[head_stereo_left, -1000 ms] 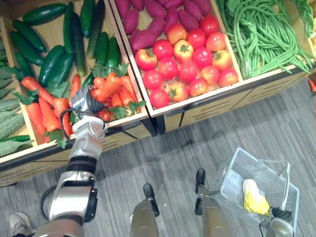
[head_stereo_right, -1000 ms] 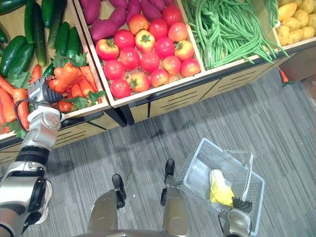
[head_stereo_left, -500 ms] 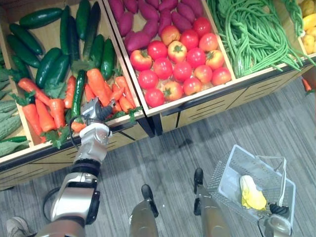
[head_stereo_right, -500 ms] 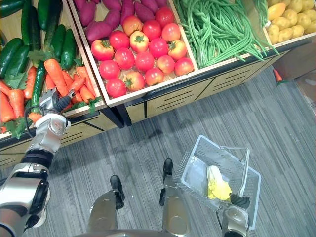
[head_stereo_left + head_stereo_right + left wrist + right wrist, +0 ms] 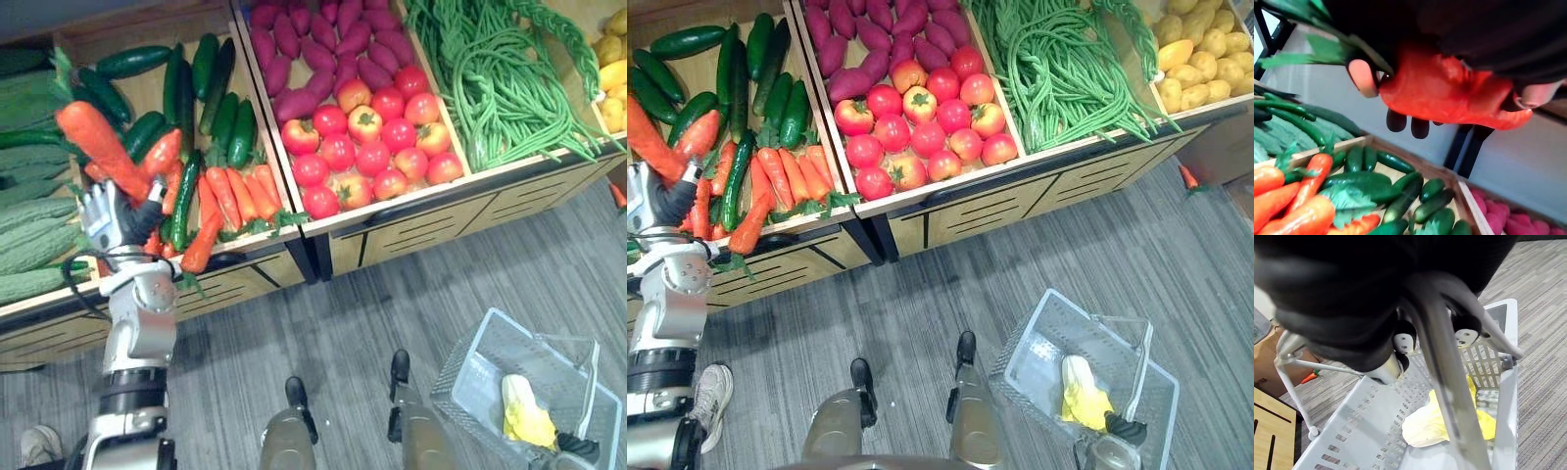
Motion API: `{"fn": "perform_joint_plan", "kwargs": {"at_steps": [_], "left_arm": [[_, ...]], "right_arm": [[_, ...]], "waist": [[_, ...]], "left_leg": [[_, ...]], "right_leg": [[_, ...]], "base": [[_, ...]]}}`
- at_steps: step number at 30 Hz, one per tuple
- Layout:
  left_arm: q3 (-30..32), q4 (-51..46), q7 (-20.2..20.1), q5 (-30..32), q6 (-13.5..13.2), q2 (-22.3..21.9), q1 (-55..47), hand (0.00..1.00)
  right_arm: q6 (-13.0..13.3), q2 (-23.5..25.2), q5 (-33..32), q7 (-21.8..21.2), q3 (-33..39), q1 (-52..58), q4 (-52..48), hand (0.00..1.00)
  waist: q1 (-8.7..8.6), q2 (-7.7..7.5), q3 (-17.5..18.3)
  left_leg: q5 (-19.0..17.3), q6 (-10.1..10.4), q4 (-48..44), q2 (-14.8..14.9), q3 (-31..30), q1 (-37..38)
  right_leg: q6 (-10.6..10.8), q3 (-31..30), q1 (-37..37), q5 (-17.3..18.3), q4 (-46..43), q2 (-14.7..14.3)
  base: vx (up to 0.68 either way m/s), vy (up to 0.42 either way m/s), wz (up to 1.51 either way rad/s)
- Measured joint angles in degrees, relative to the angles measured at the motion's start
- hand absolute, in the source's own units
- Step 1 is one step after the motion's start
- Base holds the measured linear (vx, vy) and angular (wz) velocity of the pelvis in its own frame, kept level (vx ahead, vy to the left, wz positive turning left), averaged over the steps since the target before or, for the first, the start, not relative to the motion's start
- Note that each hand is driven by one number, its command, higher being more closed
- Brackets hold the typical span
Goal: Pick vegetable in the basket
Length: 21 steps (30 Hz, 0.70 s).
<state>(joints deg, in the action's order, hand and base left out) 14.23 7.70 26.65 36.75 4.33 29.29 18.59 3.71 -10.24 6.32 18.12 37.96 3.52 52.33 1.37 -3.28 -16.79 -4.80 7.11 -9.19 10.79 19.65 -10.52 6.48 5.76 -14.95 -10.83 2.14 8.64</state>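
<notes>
My left hand (image 5: 116, 217) is shut on a big orange carrot (image 5: 94, 147) with a green top, held up above the carrot pile (image 5: 230, 196) at the front of the left bin. In the left wrist view the carrot (image 5: 1444, 93) lies across the palm with the dark fingertips (image 5: 1397, 120) curled round it. The grey plastic basket (image 5: 460, 349) hangs over the floor at lower right, with a yellow vegetable (image 5: 525, 416) lying in it. My right hand (image 5: 1125, 430) is shut on the basket handle (image 5: 1449, 396).
Wooden bins hold cucumbers (image 5: 186, 83), sweet potatoes (image 5: 323, 44), tomatoes (image 5: 372, 137), long green beans (image 5: 500, 69), bitter gourds (image 5: 34, 225) and yellow produce (image 5: 1200, 39). A person's shoe (image 5: 712, 392) stands on the grey floor at lower left.
My left hand has closed on a carrot among the pile and lifted it up and to the left, clear of the bin. The camera has shifted a little. The basket stays hanging.
</notes>
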Motion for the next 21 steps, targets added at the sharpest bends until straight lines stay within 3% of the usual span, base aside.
{"fn": "perform_joint_plan", "kwargs": {"at_steps": [6, 10, 13, 14, 18, 21], "left_arm": [[0.19, -9.28, 1.73, 0.56, -0.36, 0.00, -3.66, 1.00], [-0.65, -18.22, 2.27, 0.60, -2.63, 0.24, -7.77, 1.00], [-6.21, -24.56, 2.09, 0.66, -6.76, 1.79, -9.96, 1.00], [-9.12, -25.60, 1.55, 0.83, -9.31, 3.49, -10.56, 1.00], [-17.28, -27.07, -1.28, 0.68, -15.56, 8.78, -11.61, 1.00], [-22.55, -27.09, -3.45, 0.56, -19.59, 12.45, -11.60, 1.00]], "right_arm": [[-0.61, 0.05, 0.50, -0.41, 0.03, 0.09, 2.79, 1.00], [-0.56, 0.03, 0.57, -0.96, -0.02, -0.02, 2.79, 1.00], [-0.46, -0.82, 1.98, -1.51, -0.28, -0.12, 2.68, 1.00], [-0.46, -1.97, 2.59, -2.09, -1.72, -0.16, 2.58, 1.00], [-0.12, -9.20, 7.07, -4.12, -12.33, 0.28, -1.53, 1.00], [2.92, -16.80, 10.98, -6.24, -18.67, -0.13, -4.13, 1.00]], "waist": [[-0.33, -0.14, 2.97], [-0.46, -0.33, 4.23], [-0.94, -0.39, 5.05], [-1.40, -0.53, 5.47], [-3.16, -0.47, 5.85], [-4.60, -0.12, 6.28]], "left_leg": [[1.02, -0.14, 1.70, -0.44, 0.15, 1.76], [0.91, -0.02, 2.04, -0.63, 1.43, 3.08], [0.36, 0.13, 1.95, -0.75, 2.56, 4.16], [0.14, 0.10, 1.98, -0.89, 3.44, 4.83], [-2.62, 0.44, 0.73, -1.06, 8.34, 7.86], [-4.74, 0.47, -0.30, -1.05, 12.31, 10.07]], "right_leg": [[-0.15, -0.31, 1.13, -0.14, 0.76, -0.15], [-0.12, -1.67, 1.30, -0.15, 0.91, -0.33], [0.12, -3.01, 1.51, -0.15, 0.98, -0.42], [0.42, -3.91, 1.63, -0.30, 1.23, -0.43], [1.53, -8.91, 2.20, -0.52, 1.98, -0.65], [2.31, -13.07, 2.15, -0.87, 2.15, -0.96]], "base": [[0.01, 0.003, -0.01], [0.03, 0.014, -0.18], [0.01, 0.009, -0.23], [0.01, 0.017, -0.40], [-0.01, 0.033, -0.61], [-0.02, 0.030, -0.74]]}}
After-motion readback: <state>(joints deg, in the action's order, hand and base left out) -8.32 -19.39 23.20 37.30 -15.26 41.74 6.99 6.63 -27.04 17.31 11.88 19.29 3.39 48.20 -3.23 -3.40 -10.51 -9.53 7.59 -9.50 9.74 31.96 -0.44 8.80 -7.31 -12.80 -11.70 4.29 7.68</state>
